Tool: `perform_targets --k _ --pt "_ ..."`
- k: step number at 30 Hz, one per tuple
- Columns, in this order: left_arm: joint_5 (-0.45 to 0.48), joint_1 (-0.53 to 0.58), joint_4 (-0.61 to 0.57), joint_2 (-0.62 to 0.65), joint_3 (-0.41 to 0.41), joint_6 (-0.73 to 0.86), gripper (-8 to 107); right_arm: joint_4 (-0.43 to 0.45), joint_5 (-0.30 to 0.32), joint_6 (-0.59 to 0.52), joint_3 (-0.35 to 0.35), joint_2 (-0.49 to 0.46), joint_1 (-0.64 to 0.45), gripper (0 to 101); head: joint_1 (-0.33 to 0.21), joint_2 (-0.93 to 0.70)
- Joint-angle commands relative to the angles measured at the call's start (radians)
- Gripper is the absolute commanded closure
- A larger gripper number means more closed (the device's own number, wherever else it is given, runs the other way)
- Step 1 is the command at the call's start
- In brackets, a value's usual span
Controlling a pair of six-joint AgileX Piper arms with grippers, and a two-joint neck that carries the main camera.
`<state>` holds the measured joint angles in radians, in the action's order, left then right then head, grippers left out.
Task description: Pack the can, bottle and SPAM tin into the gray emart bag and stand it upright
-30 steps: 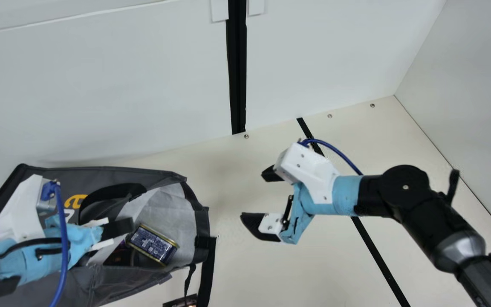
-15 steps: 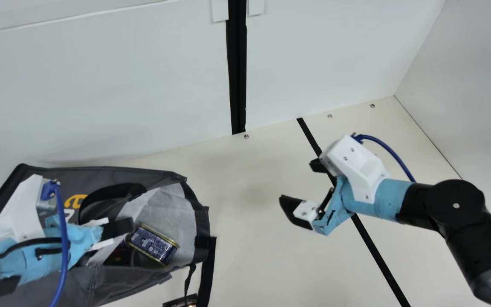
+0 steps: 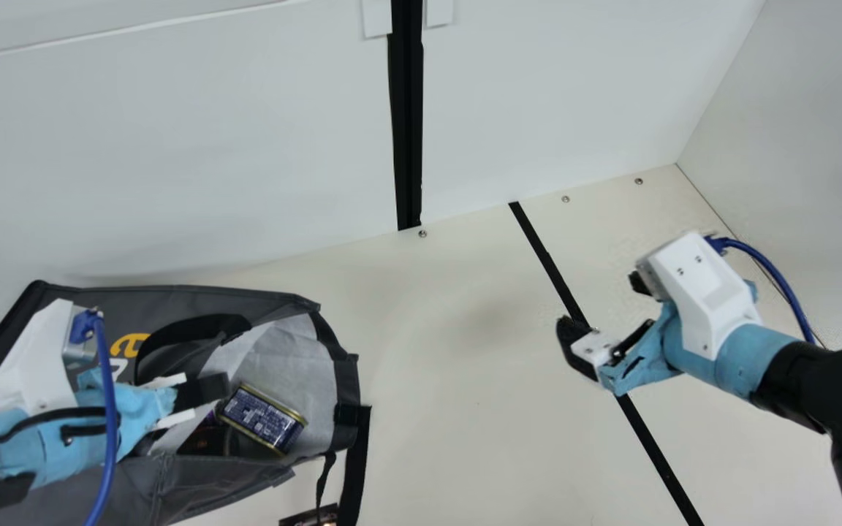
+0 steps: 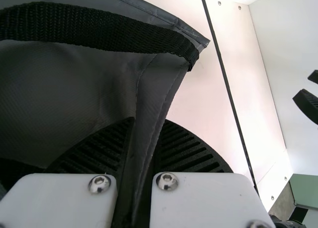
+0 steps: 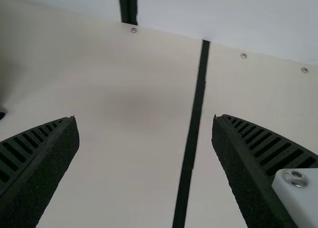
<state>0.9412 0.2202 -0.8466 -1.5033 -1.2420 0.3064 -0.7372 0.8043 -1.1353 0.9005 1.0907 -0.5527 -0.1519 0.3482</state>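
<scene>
While your left gripper (image 4: 150,120) is pinching the bag (image 3: 129,307)'s fabric, your right gripper (image 5: 145,118) is gaping empty. You're wanting steady tension, no yanking.

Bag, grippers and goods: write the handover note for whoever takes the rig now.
Left gripper: shut on the bag's edge.
Right gripper: open, empty, over the table.
Bag: lying down, mouth toward the main view's right.
Done: SPAM tin inside, near the mouth; dark contents beside it, can or bottle unclear.
Left: check the dark item at the main view's bottom edge, identity unclear; stand the bag upright.
</scene>
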Motion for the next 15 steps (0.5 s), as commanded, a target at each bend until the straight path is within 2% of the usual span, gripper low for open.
perform_targets --k 1,15 --pt "0.0 0.0 0.0 0.0 0.0 0.0 107 0.023 -0.005 0.028 0.005 -0.006 -0.03 6 -0.023 0.001" --pt "0.0 0.0 0.0 0.0 0.0 0.0 107 0.193 -0.02 0.188 0.046 -0.05 -0.178 6 -0.023 0.001"
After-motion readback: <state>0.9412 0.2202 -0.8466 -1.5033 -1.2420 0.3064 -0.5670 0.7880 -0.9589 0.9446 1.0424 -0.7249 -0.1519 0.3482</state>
